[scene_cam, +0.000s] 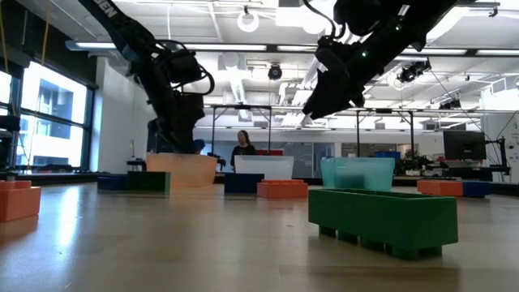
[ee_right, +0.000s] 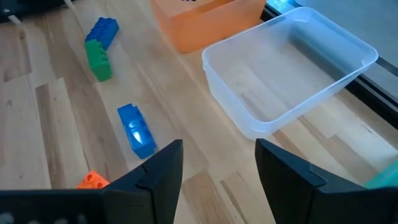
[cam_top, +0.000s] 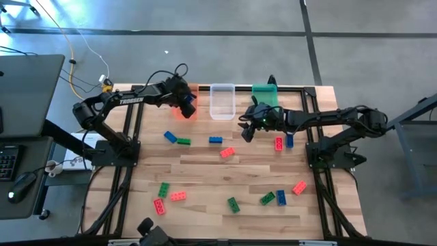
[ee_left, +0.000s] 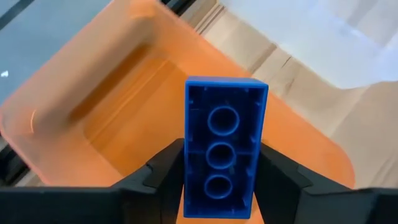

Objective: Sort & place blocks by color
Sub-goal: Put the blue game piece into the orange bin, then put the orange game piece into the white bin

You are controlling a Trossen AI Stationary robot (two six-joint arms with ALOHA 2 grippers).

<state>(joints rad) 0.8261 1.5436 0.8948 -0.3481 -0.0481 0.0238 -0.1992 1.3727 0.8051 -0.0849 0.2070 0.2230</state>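
The left pincer (ee_left: 219,186) clamps a blue block (ee_left: 224,146) over the orange bin (ee_left: 99,106), hollow underside toward the wrist camera, long axis running out along the fingers. The right pincer (ee_right: 217,168) hangs open and empty above the table (ee_right: 37,112). The left arm reads "TROSSEN".

Open tabletop (cam_top: 225,181) is left between the scattered blocks (cam_top: 227,153) at mid-table. The far edge is lined by the orange bin (cam_top: 188,102), clear bin (cam_top: 222,101) and green bin (cam_top: 266,95).

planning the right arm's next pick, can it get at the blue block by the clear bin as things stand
Probably yes. The right gripper is open and empty, hanging above the table close to the blue block, which lies alone on bare wood beside the clear bin. Nothing stands between them.
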